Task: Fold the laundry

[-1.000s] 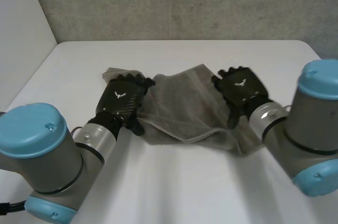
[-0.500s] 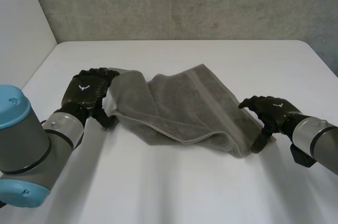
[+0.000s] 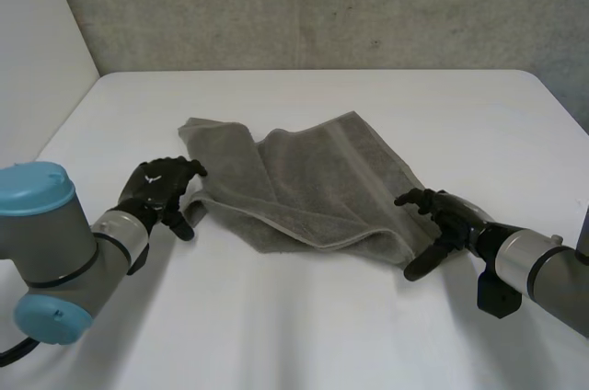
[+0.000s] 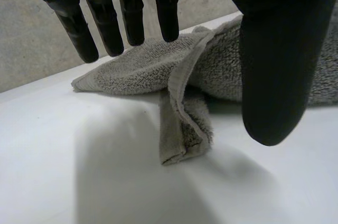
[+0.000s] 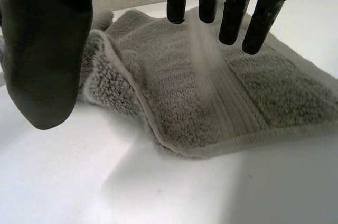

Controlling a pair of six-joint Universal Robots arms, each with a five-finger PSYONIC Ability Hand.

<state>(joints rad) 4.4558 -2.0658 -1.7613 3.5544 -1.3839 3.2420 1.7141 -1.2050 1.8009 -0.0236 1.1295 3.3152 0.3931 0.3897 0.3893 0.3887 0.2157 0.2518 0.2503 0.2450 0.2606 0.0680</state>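
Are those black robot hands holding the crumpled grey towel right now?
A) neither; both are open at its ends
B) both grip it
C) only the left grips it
A: the left hand and right hand show straight, spread fingers, the crumpled grey towel lying loose at their fingertips.

No lettering, number or label can be read on anything in sight. The one mark found is a small white emblem (image 3: 154,177) on the back of the left hand (image 3: 164,189), at the lower left of the head view. It is shaped like a pair of spread wings, and no letters can be made out in it. The grey towel (image 3: 313,178) bears no legible tag or print.
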